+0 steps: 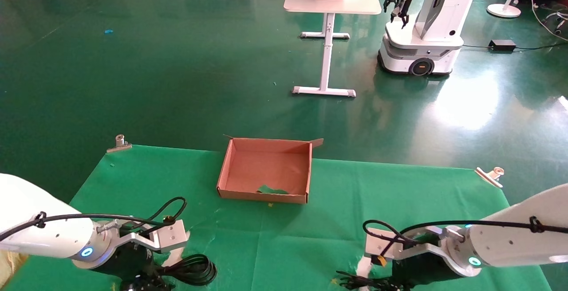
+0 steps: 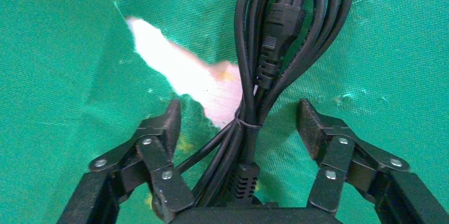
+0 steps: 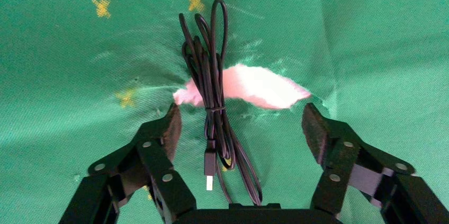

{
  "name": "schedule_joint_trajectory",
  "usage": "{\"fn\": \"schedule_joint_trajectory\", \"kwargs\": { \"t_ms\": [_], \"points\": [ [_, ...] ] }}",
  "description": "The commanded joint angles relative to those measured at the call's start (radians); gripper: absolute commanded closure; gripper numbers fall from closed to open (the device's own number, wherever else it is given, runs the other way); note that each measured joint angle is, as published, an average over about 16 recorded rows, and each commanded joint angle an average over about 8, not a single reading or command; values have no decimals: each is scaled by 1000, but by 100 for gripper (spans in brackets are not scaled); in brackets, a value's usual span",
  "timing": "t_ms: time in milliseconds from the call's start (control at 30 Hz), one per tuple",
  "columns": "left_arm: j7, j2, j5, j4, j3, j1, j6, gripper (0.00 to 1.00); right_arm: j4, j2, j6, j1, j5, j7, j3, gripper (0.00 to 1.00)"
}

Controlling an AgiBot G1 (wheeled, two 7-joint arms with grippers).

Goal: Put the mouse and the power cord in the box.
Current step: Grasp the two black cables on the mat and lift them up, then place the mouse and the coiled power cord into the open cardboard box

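Your left hand (image 2: 241, 123) is released, fingers spread astride the power cord (image 2: 275, 49) lying on the counter (image 1: 310, 237). Your right hand (image 3: 241, 128) is likewise released over the mouse's bundled cable (image 3: 212, 91); only the wrist views show this. The box (image 1: 266, 169) sits beyond, seen from the head only.

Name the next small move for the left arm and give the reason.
Probably lower the left claw and close it: its fingers stand open on either side of the tied power cord, which lies on the cloth; the box holds neither item.
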Motion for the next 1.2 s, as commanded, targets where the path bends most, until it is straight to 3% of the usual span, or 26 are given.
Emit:
{"fn": "schedule_joint_trajectory", "kwargs": {
  "t_ms": [33, 1200],
  "points": [
    [0, 0, 0, 0, 0, 0, 0, 100, 0, 0, 0, 1, 0, 0, 0, 100],
    [0, 0, -1, -1, -1, 0, -2, 100, 0, 1, -1, 0, 2, -1, 1, 100]
  ]
}}
